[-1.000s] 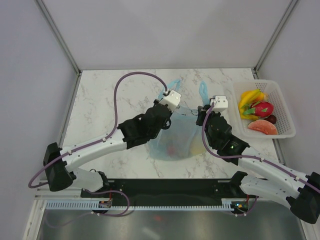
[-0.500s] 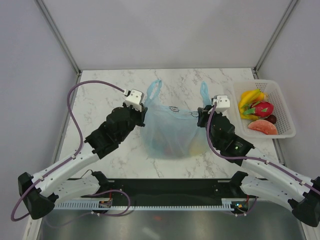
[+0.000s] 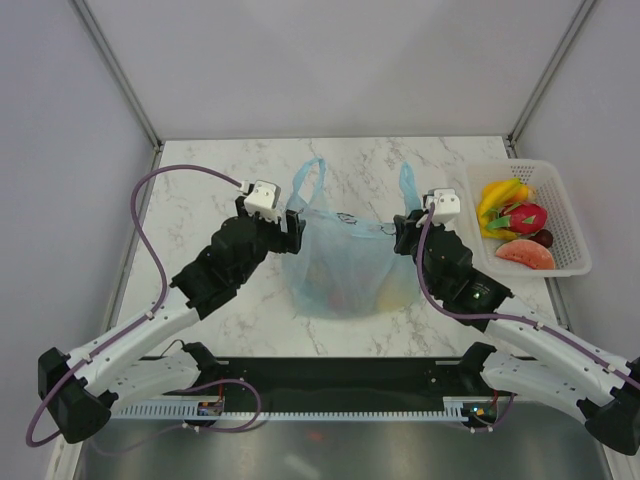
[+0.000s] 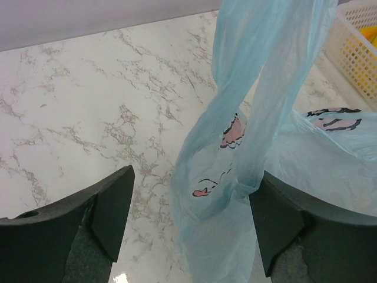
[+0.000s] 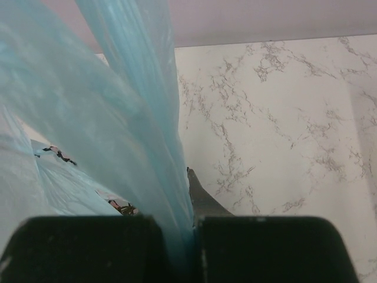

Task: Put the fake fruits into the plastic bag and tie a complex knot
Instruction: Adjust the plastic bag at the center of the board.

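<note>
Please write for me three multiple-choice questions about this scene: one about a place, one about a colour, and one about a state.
1. Where does the basket stand relative to the bag?
A. to its left
B. to its right
C. beneath it

2. What colour is the bag?
A. green
B. light blue
C. black

3. What is the right gripper doing?
A. standing open
B. holding a banana
C. shut on a bag handle

Answers:
1 B: the top view shows the basket at the right edge.
2 B: its film is pale blue in every view.
3 C: the right wrist view shows blue film pinched between closed fingers.
</note>
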You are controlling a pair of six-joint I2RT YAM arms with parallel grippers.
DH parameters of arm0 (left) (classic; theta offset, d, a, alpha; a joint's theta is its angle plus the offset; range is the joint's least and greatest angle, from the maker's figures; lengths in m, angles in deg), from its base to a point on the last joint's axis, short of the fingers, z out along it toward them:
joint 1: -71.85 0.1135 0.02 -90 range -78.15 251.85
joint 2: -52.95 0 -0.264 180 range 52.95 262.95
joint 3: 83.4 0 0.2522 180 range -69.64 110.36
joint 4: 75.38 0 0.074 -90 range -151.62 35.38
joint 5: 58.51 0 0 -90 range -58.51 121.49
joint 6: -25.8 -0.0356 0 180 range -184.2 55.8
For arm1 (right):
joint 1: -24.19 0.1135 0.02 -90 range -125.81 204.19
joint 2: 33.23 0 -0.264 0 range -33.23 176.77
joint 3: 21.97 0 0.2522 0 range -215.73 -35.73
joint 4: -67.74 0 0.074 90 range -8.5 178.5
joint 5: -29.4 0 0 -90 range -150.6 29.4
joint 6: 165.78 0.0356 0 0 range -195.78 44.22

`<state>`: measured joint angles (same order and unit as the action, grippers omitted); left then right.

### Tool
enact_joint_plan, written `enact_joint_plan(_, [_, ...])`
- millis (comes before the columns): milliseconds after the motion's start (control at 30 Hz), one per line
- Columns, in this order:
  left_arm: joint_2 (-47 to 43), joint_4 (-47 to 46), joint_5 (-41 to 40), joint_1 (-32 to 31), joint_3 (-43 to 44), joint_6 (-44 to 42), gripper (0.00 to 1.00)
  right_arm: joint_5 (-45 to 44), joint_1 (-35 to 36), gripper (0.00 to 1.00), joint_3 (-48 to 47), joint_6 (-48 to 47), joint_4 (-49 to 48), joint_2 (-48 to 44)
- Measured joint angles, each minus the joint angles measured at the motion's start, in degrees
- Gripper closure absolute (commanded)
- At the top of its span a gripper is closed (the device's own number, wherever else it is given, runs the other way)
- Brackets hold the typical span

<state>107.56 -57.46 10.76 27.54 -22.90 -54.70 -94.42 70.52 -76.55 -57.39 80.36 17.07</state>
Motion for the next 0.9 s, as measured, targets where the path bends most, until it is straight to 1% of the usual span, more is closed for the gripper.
enact_joint_plan(33, [0.0,0.0,-0.1,0.0,0.0,0.0,0.13,0.0,0.0,1.00,-0.1,0.0,0.1,0.0])
enact_joint_plan(133, [0.2,0.0,-0.1,0.0,0.0,0.0,0.09,0.2,0.0,1.00,-0.5,0.0,0.4,0.1])
enact_joint_plan(267, [1.1,-0.1,0.9,0.0,0.1,-0.3,0.09,0.5,0.0,1.00,-0.7,0.0,0.5,0.3])
enact_joint_plan(367, [2.7,-1.6,2.3,0.1,0.2,-0.7,0.12,0.6,0.0,1.00,-1.0,0.0,0.6,0.5])
enact_joint_plan(400, [3.3,-2.1,2.9,0.1,0.4,-0.7,0.16,0.6,0.0,1.00,-1.1,0.0,0.7,0.6])
enact_joint_plan(433, [4.1,-2.7,3.3,0.2,0.6,-0.8,0.27,0.6,0.0,1.00,-1.1,0.0,0.7,0.7])
enact_joint_plan(500, [5.7,-3.9,4.2,0.2,1.3,-1.1,0.42,0.7,0.0,1.00,-1.3,0.0,0.8,0.8])
enact_joint_plan(533, [6.4,-4.5,4.5,0.2,1.7,-1.2,0.64,0.7,0.0,1.00,-1.3,0.0,0.8,0.8])
enact_joint_plan(600, [7.4,-5.5,4.9,0.2,2.2,-1.5,0.85,0.6,0.0,1.00,-1.3,0.0,0.8,0.8])
enact_joint_plan(633, [7.6,-6.1,5.0,0.2,2.3,-1.7,0.98,0.6,0.0,1.00,-1.3,0.0,0.8,0.8])
enact_joint_plan(733, [7.2,-7.1,6.2,0.2,2.0,-2.3,0.98,0.7,0.0,1.00,-1.4,-0.2,1.0,0.8])
enact_joint_plan(800, [5.5,-9.3,8.4,0.2,0.2,-3.1,0.98,1.3,0.0,1.00,-1.7,-0.5,1.4,0.9])
enact_joint_plan(900, [1.2,-11.9,13.9,0.2,-3.6,-5.1,0.96,3.4,-0.1,1.00,-2.8,-1.7,2.1,1.5])
